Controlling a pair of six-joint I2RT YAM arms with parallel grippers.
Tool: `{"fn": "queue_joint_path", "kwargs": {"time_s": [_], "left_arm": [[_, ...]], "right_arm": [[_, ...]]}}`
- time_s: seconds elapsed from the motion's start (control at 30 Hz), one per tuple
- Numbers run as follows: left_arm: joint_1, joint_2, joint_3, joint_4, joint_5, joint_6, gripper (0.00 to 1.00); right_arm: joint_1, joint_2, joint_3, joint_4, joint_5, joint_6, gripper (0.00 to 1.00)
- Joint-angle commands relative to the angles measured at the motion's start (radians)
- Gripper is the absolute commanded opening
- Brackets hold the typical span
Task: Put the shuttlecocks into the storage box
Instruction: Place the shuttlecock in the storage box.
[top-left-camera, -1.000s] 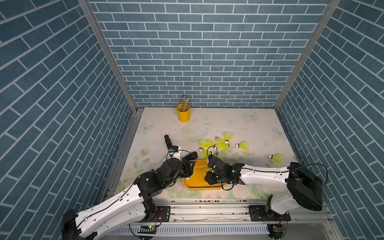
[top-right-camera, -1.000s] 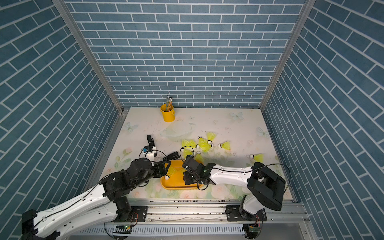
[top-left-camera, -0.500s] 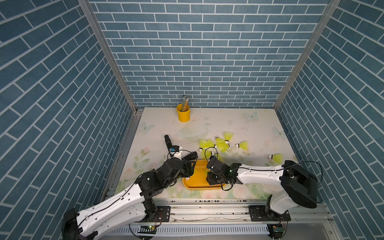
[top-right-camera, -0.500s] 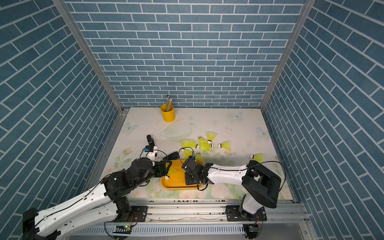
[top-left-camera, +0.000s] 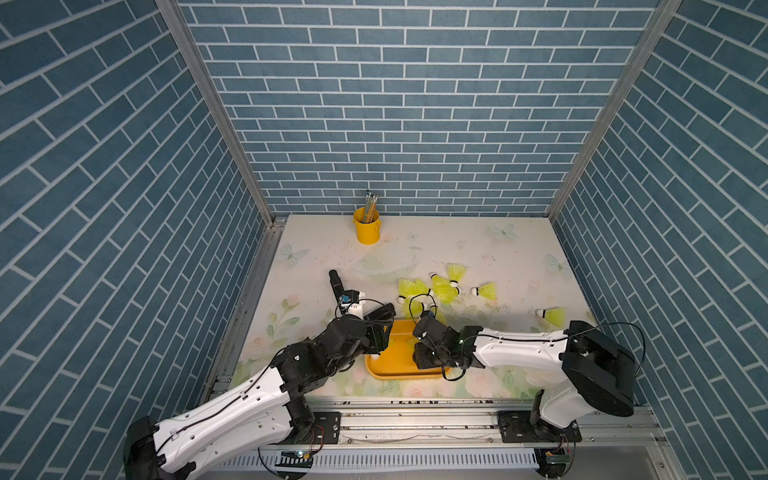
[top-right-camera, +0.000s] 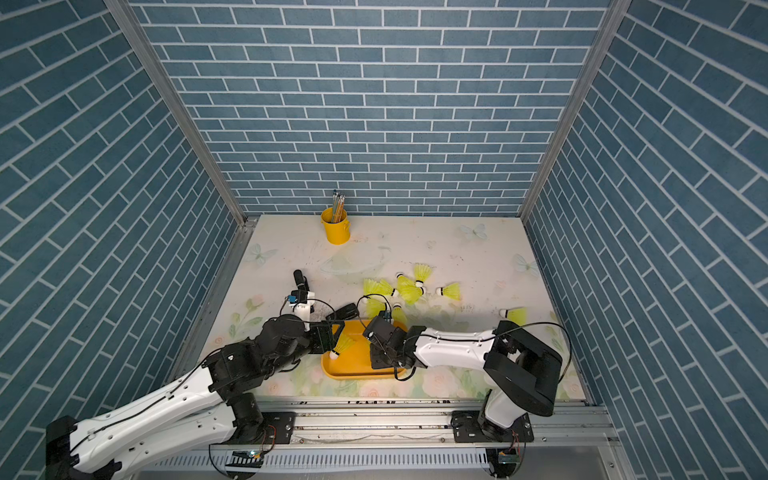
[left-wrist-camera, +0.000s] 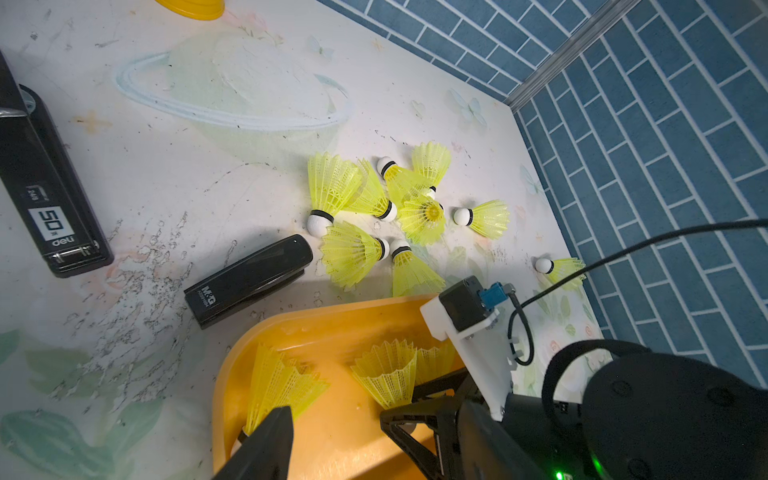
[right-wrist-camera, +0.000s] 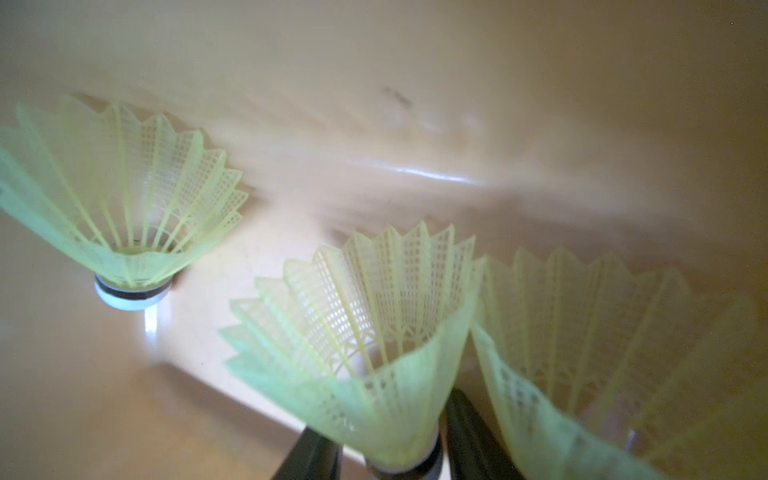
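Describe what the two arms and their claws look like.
The left arm and right arm have white link shells, black joints and thin black cables looped alongside. Each wrist carries a white camera bracket with a blue plug. The left claw and right claw are black, with tapered fingers.

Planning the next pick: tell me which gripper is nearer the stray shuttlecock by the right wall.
Right. The right gripper is down in the box, on the side toward that shuttlecock; the left gripper is at the box's opposite edge, farther off.
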Motion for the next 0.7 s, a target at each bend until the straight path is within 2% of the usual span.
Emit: {"fn": "queue_joint_path", "kwargs": {"time_s": [0.0, 0.1, 0.27, 0.67], "left_arm": [[0.002, 0.003, -0.006, 0.011, 0.002, 0.010, 0.69], [0.002, 0.005, -0.007, 0.013, 0.003, 0.011, 0.69], [0.002, 0.005, -0.010, 0.018, 0.003, 0.012, 0.69], [0.003, 0.007, -0.012, 0.021, 0.008, 0.016, 0.69]], "right_arm": [[-0.002, 0.005, 0.029, -0.004, 0.027, 0.033, 0.42], [-0.002, -0.001, 0.022, 0.003, 0.031, 0.052, 0.36], [-0.002, 0.006, 0.020, -0.001, 0.026, 0.075, 0.35], [-0.002, -0.018, 0.020, -0.018, 0.029, 0.094, 0.46]]}}
